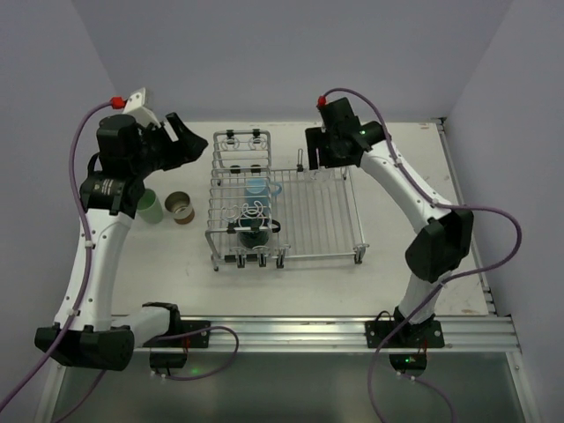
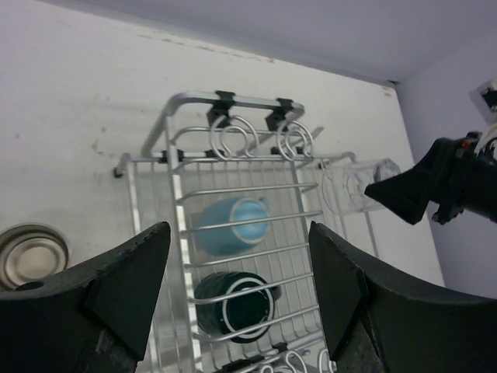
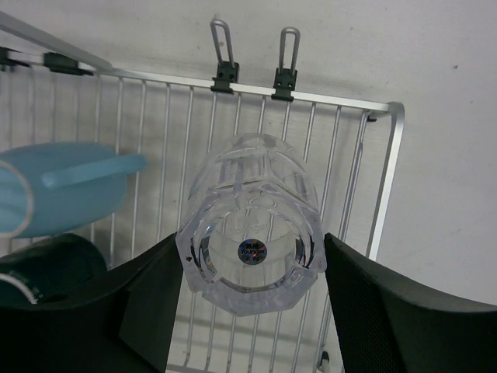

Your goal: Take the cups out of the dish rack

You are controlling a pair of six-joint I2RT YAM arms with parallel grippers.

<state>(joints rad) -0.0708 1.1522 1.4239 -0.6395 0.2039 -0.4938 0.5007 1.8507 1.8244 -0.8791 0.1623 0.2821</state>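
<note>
Silver wire dish rack (image 1: 317,220) stood on a white worktop (image 1: 291,286). The cups were a light-blue mug (image 2: 229,225), a dark teal cup (image 2: 233,305) ringed with a white line, a clear glass (image 3: 252,225) with faceted ribbing and a small blue sticker (image 3: 251,250), a brown cup (image 1: 181,208) lined cream, and a pale green cup (image 1: 150,207). Cables (image 1: 84,256) were purple.

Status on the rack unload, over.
Left gripper open, empty. Right gripper holds clear glass above dish rack. Blue mug, teal cup still racked. No obstruction seen.
</note>
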